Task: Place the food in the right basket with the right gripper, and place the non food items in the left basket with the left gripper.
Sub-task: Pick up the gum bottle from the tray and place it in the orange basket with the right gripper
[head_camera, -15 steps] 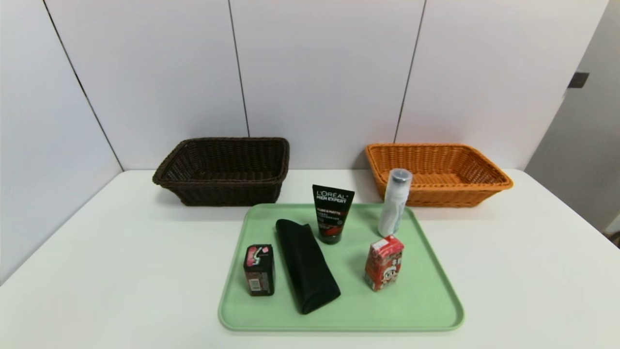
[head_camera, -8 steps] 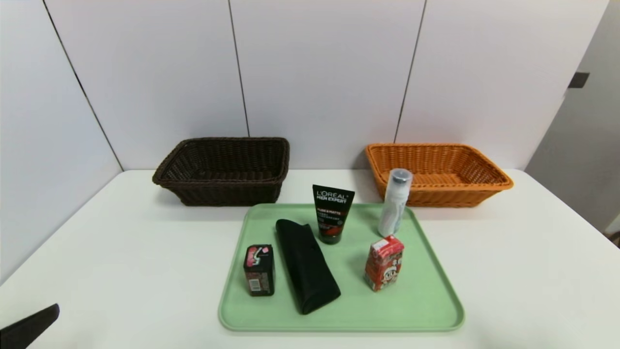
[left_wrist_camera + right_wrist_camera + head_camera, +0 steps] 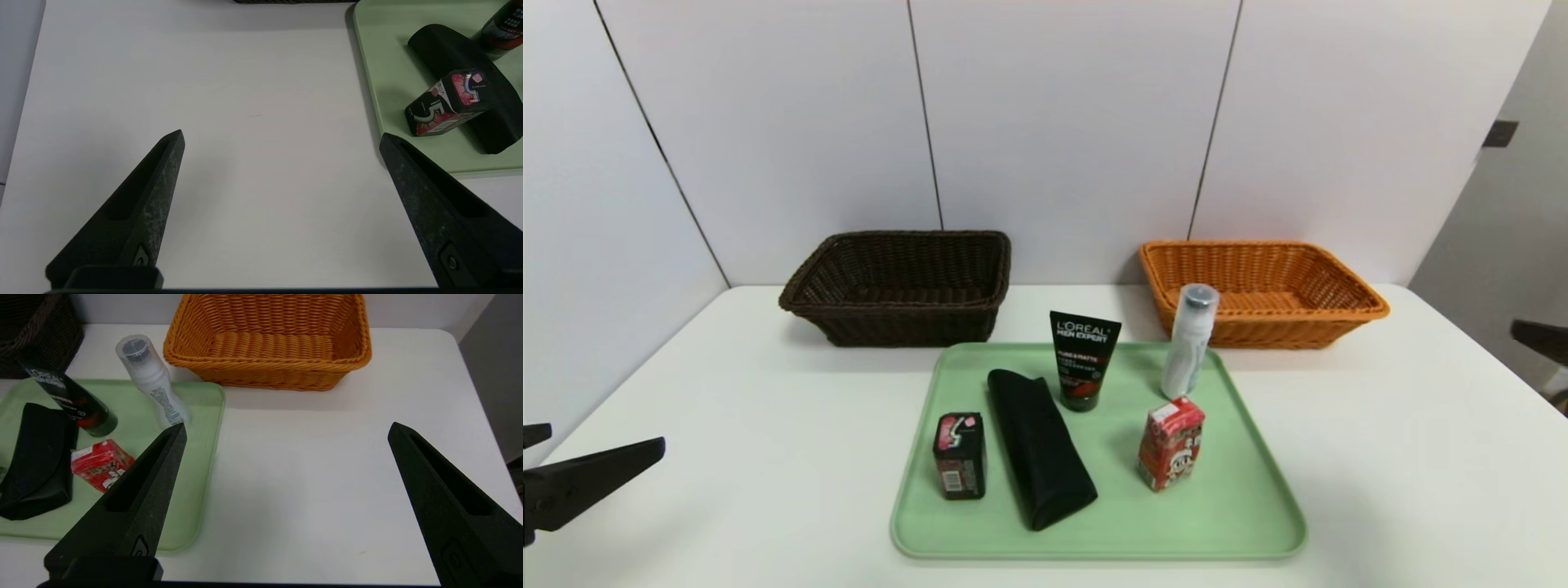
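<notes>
On the green tray [image 3: 1225, 506] stand the food, a dark boxy pack [image 3: 959, 455] and a red carton [image 3: 1170, 443], together with the non food items: a black tube [image 3: 1083, 359], a long black pouch [image 3: 1039, 445] and a white bottle [image 3: 1188, 340]. Behind the tray sit the dark brown left basket [image 3: 890, 306] and the orange right basket [image 3: 1298, 314]. My left gripper [image 3: 282, 136] hangs open over bare table left of the tray. My right gripper [image 3: 288, 426] hangs open over the table right of the tray. Both hold nothing.
The white table [image 3: 727, 408] runs to a panelled wall just behind the baskets. A side wall closes off the left. The table's right edge lies a little beyond the orange basket.
Both arms have come into the head view: the left gripper rose in from the lower left corner, the right fingertip appeared at the right edge. The objects have not moved.
</notes>
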Controlling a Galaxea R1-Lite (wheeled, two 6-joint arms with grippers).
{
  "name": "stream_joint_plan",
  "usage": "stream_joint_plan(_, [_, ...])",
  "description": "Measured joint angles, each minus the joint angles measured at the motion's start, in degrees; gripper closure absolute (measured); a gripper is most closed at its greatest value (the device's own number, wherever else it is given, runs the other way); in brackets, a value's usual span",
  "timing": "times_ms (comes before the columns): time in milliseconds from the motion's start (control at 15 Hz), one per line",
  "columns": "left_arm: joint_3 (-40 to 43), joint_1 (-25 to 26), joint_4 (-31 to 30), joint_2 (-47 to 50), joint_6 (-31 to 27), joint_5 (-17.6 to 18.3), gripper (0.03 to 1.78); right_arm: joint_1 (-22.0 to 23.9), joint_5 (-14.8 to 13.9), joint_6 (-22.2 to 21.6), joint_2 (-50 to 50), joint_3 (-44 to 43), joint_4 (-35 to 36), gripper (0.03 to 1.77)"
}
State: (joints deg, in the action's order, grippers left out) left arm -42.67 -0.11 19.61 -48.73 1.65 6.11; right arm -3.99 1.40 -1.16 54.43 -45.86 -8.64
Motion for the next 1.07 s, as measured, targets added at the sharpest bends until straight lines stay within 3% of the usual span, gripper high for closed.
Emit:
stream_joint_plan(533, [-0.2, 0.0, -0.2, -1.7, 0.0, -0.1, 0.12, -16.7, 0.6, -0.5, 12.7, -7.3, -0.1, 0.10])
stream_joint_plan(1067, [-0.7, 0.0, 0.0, -2.9, 0.0, -0.4, 0.12, -30.9, 1.1, -0.2, 27.7, -22.9, -3.9, 0.10])
